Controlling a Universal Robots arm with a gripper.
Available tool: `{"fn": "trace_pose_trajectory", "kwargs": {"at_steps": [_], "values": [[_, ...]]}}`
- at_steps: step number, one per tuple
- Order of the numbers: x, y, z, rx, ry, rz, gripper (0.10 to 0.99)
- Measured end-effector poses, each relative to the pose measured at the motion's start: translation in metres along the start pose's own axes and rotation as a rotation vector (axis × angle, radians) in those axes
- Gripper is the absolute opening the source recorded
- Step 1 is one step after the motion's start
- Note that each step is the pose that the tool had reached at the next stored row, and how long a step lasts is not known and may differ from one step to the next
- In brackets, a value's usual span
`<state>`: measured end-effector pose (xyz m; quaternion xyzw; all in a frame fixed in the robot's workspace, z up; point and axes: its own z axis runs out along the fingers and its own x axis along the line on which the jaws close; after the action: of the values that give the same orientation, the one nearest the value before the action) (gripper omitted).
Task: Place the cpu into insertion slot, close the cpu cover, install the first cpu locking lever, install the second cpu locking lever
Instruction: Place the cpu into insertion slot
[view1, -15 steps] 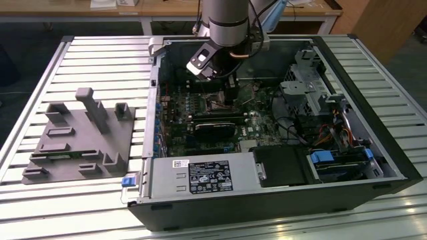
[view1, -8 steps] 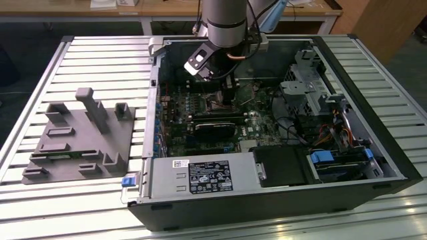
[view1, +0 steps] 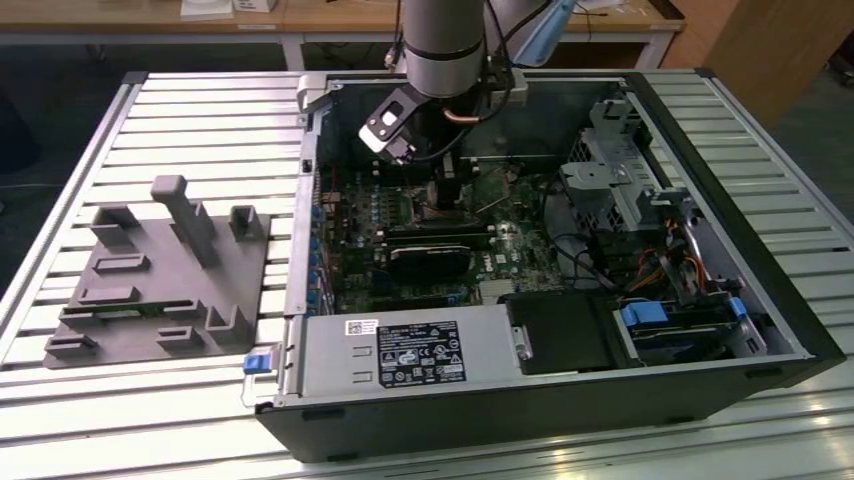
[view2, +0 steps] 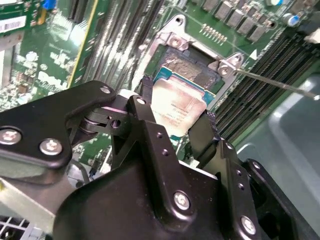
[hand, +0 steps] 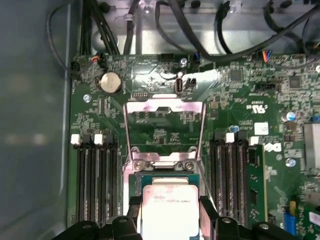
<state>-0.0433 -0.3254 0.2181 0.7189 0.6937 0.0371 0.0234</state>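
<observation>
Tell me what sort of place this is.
Probably a robotics lab or assembly workbench: an open computer case lies on a slatted metal table, a grey moulded fixture sits beside it, and wooden desks stand behind. The claw grips the cpu over the green motherboard.

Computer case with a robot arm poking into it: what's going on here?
The arm reaches down into the open case. Its gripper is shut on the cpu, one finger on each side, holding it right at the slot on the green board. I cannot tell whether the cpu is fully seated. The cover is flipped open beyond the slot.
</observation>
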Motion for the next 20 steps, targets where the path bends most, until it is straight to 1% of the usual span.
{"fn": "trace_pose_trajectory", "kwargs": {"at_steps": [1,3,4,6,11,20], "values": [[-0.0001,-0.0012,0.0004,0.000,0.0057,0.001,0.541],[-0.0001,-0.0032,0.0016,0.000,0.0138,0.001,0.541],[-0.0001,-0.0036,0.0025,0.000,0.0166,0.002,0.541],[-0.0002,-0.0039,0.0046,0.001,0.0191,0.002,0.541],[-0.0003,-0.0043,0.0096,0.001,0.0199,0.002,0.541],[-0.0004,-0.0048,0.0152,0.000,0.0161,0.006,0.541]]}}
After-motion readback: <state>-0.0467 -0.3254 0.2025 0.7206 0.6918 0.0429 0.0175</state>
